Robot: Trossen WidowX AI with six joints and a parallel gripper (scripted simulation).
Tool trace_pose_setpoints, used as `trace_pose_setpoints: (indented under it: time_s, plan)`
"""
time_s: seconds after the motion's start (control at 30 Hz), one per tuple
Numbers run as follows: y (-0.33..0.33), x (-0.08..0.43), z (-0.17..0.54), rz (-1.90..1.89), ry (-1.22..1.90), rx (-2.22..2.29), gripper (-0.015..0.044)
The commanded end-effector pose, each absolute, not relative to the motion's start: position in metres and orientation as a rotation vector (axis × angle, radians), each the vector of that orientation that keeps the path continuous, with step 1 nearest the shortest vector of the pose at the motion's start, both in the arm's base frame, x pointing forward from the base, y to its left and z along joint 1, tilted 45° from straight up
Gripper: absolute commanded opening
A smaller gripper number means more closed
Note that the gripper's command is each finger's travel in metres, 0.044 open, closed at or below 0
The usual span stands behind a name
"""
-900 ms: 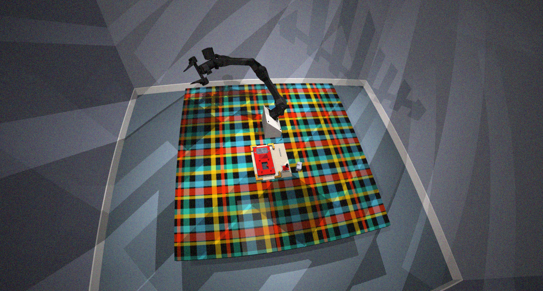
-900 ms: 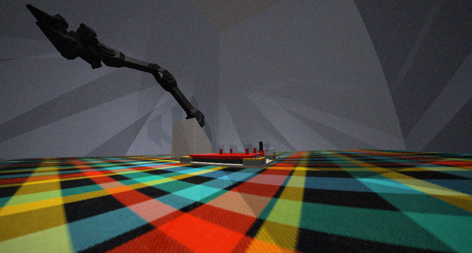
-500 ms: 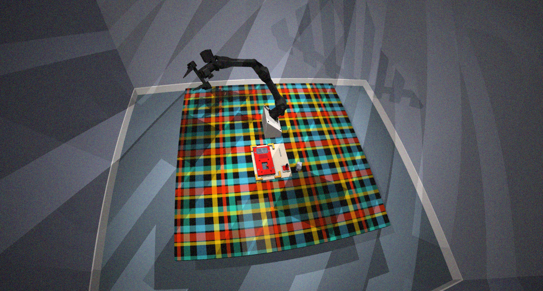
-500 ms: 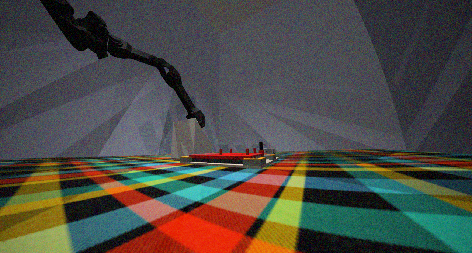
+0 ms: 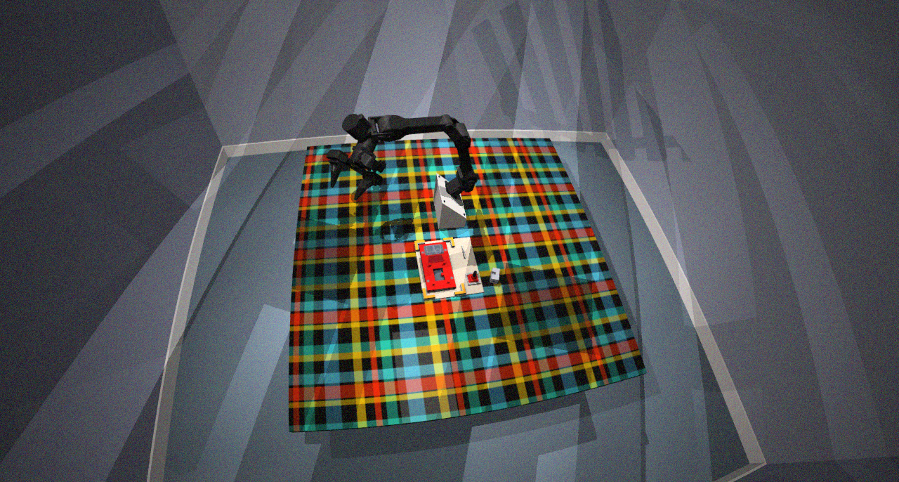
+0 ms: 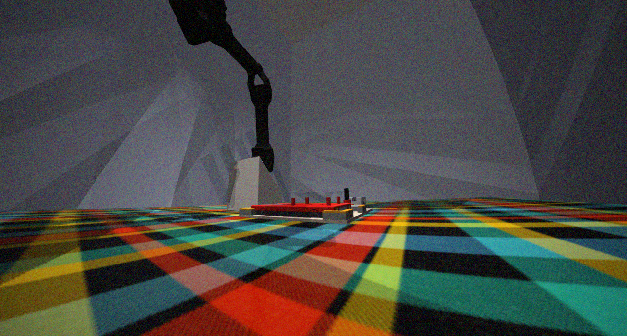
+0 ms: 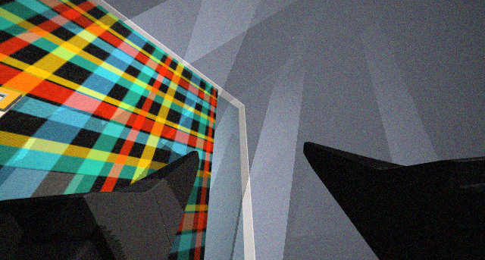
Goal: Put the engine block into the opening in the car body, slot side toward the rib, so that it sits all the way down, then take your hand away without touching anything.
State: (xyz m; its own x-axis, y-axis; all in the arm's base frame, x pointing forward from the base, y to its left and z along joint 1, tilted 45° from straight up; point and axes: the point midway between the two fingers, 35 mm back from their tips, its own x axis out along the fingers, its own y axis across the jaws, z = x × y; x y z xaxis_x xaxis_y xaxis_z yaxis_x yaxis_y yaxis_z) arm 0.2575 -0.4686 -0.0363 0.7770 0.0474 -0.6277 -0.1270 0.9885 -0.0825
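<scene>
The red car body [image 5: 433, 266] [image 6: 280, 208] lies on the cream base plate [image 5: 462, 266]. Its opening [image 5: 438, 274] shows as a dark gap near its lower end in the top view; the rib inside is too small to tell. A small light-grey block [image 5: 495, 276] [image 6: 361, 200], which looks like the engine block, sits on the cloth just right of the base plate. Its slot side cannot be made out. My gripper [image 5: 345, 192] [image 7: 251, 151] is open and empty. It hangs high, left of and behind the car body, far from the block.
A white wedge-shaped stand [image 5: 449, 211] [image 6: 247, 182] is behind the base plate, at the arm's base. A small red part with a black upright piece [image 5: 473, 277] [image 6: 346, 193] is on the plate's right corner. Yellow corner pieces [image 6: 337, 211] edge the plate. A pale border surrounds the plaid cloth.
</scene>
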Motion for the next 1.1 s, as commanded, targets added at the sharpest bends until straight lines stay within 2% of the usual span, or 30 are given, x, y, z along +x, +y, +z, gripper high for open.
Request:
trace_pose_setpoints:
  time_s: [0.0,0.27,0.57,0.8,1.07]
  plan:
    - [-0.428,0.297,-0.023,0.207,0.690,-0.121,0.0440]
    - [-0.321,0.371,0.006,0.458,0.724,-0.122,0.0440]
    - [-0.216,0.412,0.038,0.697,0.751,-0.175,0.0440]
    - [-0.114,0.423,0.069,0.926,0.771,-0.242,0.0440]
    - [-0.003,0.404,0.102,1.187,0.790,-0.327,0.0440]
